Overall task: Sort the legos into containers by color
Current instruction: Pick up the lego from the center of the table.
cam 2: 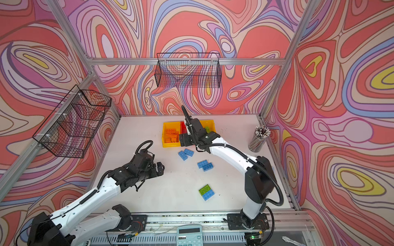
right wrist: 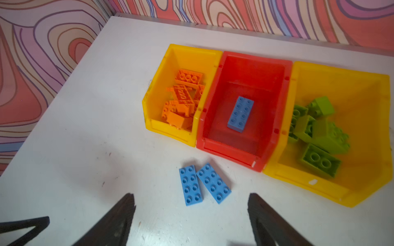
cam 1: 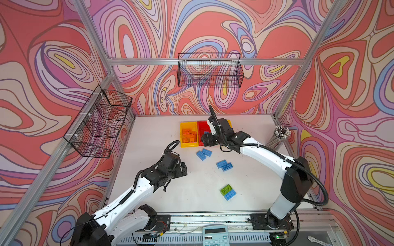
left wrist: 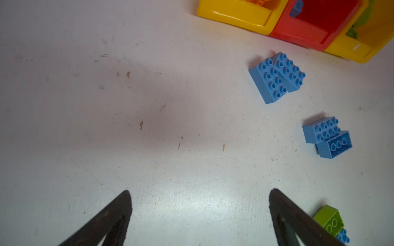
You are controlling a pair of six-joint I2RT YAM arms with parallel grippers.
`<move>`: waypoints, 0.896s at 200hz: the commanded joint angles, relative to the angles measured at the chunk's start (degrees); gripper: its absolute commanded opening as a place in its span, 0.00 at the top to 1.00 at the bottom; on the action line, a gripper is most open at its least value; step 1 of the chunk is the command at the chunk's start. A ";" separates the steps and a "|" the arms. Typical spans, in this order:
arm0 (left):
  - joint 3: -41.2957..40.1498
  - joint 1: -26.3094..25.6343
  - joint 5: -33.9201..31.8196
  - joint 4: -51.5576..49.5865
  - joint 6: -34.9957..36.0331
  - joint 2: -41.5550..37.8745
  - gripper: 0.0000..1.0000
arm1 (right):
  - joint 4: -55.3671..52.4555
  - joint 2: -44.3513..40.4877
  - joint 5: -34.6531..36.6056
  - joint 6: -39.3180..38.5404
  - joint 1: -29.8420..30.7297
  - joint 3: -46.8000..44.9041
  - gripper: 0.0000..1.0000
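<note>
Hovering by the front of the red bin (right wrist: 255, 58), toward 12 o'clock on the counter (cam 1: 149, 138), the right tool (right wrist: 191, 197) has its fingers spread wide with nothing between them. The three bins sit joined in a row. A yellow bin (right wrist: 183, 51) at the 9 o'clock end holds a heap of orange bricks (right wrist: 183, 100). The red bin in the middle holds a single blue brick (right wrist: 241, 114) lying flat, studs up. The other yellow bin (right wrist: 341, 71) at the 3 o'clock end holds a pile of lime green bricks (right wrist: 319, 132). Just at 6 o'clock of the red bin, two blue bricks (cam 1: 204, 153) lie on the counter side by side and touching, studs up. At 4 o'clock from them a second blue pair (cam 1: 224, 165) also touches, one brick studs up and one showing its hollow underside. Further toward 6 o'clock, a green brick (cam 1: 226, 189) with its hollow side showing lies against a further blue brick (cam 1: 229, 194). The left tool (left wrist: 200, 192) hangs above bare counter at 9 o'clock of the second blue pair, its fingers wide apart and empty. A cup of pencils (cam 1: 279, 135) stands at 3 o'clock of the bins, well apart from them. A calculator (cam 1: 215, 235) lies at the 6 o'clock edge.
</note>
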 commanded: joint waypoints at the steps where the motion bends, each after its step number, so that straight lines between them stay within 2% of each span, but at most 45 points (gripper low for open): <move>1: 2.01 0.03 3.27 3.63 -0.48 2.24 0.00 | -0.17 -6.11 3.91 1.72 -0.20 -7.49 0.11; 31: 4.40 -2.17 3.90 5.47 -0.78 6.72 0.00 | -0.86 -13.90 6.61 3.20 -0.37 -16.59 0.09; 66: 7.18 -3.71 3.58 5.77 -0.65 9.46 0.00 | -0.48 -17.41 7.32 4.07 -1.47 -23.65 0.09; 93: 6.82 -3.79 2.58 4.76 -0.82 8.57 0.00 | 1.16 -15.35 6.07 4.67 -2.07 -26.77 0.09; 136: 5.22 -3.65 -5.21 -1.36 0.46 1.68 0.00 | 4.19 -9.01 4.18 4.84 -2.08 -28.64 0.09; 179: 0.97 -3.61 -4.08 -0.20 -0.84 -1.14 0.00 | 6.72 -2.79 2.77 3.98 -2.16 -27.28 0.09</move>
